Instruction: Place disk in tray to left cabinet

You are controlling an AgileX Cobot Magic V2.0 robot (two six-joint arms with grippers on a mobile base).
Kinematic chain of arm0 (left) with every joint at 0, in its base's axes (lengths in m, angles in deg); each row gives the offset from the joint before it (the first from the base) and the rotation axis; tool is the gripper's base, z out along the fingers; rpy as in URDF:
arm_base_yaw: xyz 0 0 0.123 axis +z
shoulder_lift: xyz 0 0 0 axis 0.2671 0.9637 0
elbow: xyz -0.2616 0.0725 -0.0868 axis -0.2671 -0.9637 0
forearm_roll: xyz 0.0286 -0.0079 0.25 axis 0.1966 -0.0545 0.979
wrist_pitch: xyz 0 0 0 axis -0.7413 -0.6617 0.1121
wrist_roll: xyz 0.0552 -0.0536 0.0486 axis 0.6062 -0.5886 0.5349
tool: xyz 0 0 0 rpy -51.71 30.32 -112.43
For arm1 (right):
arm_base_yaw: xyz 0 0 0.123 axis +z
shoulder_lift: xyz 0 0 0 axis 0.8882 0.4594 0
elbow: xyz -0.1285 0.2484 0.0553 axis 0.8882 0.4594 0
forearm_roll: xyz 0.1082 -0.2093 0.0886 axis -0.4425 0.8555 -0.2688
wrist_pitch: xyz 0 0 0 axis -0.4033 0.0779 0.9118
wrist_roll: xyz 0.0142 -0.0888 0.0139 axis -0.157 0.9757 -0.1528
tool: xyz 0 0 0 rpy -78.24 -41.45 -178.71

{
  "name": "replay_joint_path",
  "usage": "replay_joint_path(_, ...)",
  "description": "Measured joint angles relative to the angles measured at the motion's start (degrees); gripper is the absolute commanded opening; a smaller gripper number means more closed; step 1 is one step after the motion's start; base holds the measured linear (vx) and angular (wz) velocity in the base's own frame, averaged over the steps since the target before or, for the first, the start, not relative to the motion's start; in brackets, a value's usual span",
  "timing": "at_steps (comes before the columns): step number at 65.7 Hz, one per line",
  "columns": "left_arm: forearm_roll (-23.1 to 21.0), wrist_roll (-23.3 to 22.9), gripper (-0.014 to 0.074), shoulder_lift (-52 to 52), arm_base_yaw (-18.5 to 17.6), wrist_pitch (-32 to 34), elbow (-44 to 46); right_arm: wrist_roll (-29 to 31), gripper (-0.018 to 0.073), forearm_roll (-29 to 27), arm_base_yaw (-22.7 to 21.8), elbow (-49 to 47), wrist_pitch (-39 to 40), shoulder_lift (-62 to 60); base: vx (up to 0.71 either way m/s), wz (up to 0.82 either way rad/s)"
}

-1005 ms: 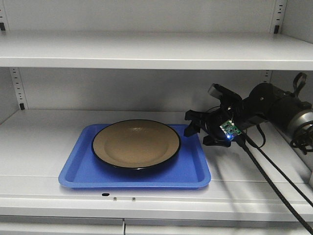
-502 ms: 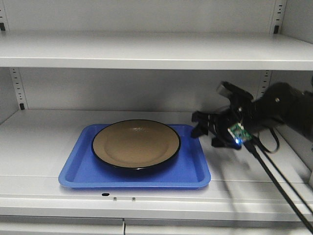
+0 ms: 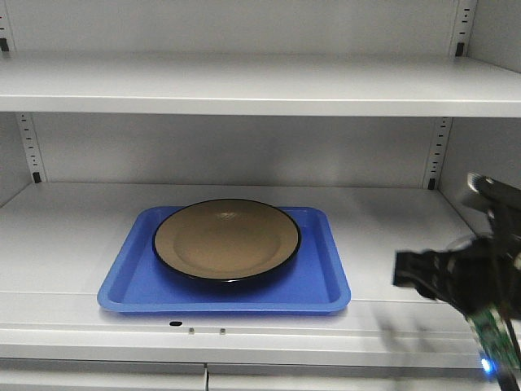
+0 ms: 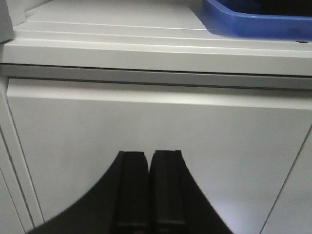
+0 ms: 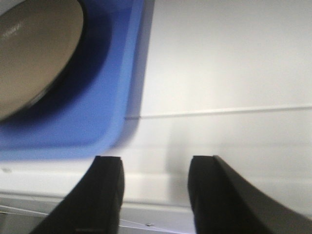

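1. My left tool (image 4: 148, 192) hangs below the shelf's front edge, facing a plain white panel; its two black fingers are pressed together, gripping nothing.
2. My right tool (image 5: 156, 195) hovers off the tray's right front corner, apart from it, fingers spread wide and empty; in the front view it is a dark blur (image 3: 456, 273).
3. The blue tray (image 3: 317, 281) lies flat on a shelf of the left cabinet (image 3: 244, 81); the disk (image 3: 226, 239) sits inside it, towards the back rim.
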Motion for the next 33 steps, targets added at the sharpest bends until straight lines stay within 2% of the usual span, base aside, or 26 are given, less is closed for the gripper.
replay_joint_path(7, 0.0, 0.0, -0.0006, 0.0, 0.0, 0.0, 0.0, 0.0, 0.0204, 3.2, 0.0, 7.2, 3.5, -7.3, 0.0, 0.0)
replay_joint_path(21, 0.0, 0.0, -0.0006, 0.0, 0.0, 0.0, 0.0, 0.0, -0.0013, 7.0, 0.0, 25.2, 17.0, -23.2, 0.0, 0.0)
replay_joint_path(33, 0.0, 0.0, -0.0006, 0.0, 0.0, 0.0, 0.0, 0.0, -0.0008, 15.2, 0.0, 37.4, 22.8, -36.6, 0.0, 0.0)
